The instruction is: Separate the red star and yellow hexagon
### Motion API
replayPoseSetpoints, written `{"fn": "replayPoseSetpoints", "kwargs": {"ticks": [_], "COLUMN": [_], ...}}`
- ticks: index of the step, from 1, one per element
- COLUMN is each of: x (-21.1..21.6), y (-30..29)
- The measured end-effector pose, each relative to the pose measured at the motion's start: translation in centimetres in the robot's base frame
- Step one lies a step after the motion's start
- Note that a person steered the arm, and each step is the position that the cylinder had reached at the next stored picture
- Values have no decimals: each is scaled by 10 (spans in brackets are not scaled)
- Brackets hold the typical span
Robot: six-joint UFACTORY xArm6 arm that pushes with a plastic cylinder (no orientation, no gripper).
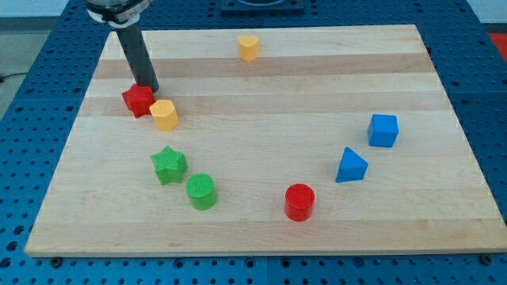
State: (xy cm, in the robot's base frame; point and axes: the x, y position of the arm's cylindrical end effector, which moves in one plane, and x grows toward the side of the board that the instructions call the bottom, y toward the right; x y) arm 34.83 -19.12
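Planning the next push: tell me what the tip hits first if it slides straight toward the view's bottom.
My tip sits at the red star's top-right edge, so it likely meets the red star first; the yellow hexagon lies just beyond, though depth is uncertain.

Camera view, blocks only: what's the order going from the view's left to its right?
red star → yellow hexagon (touching the star) → green star → green cylinder → yellow block at the view's top → red cylinder → blue triangular block → blue cube. My tip is at the red star's upper right edge.
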Motion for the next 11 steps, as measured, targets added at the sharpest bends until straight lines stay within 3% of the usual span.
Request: {"fn": "replayPoseSetpoints", "kwargs": {"ticks": [1, 2, 4, 7, 9, 10, 11], "x": [4, 22, 83, 114, 28, 6, -7], "y": [45, 55, 39, -31, -32, -31, 10]}}
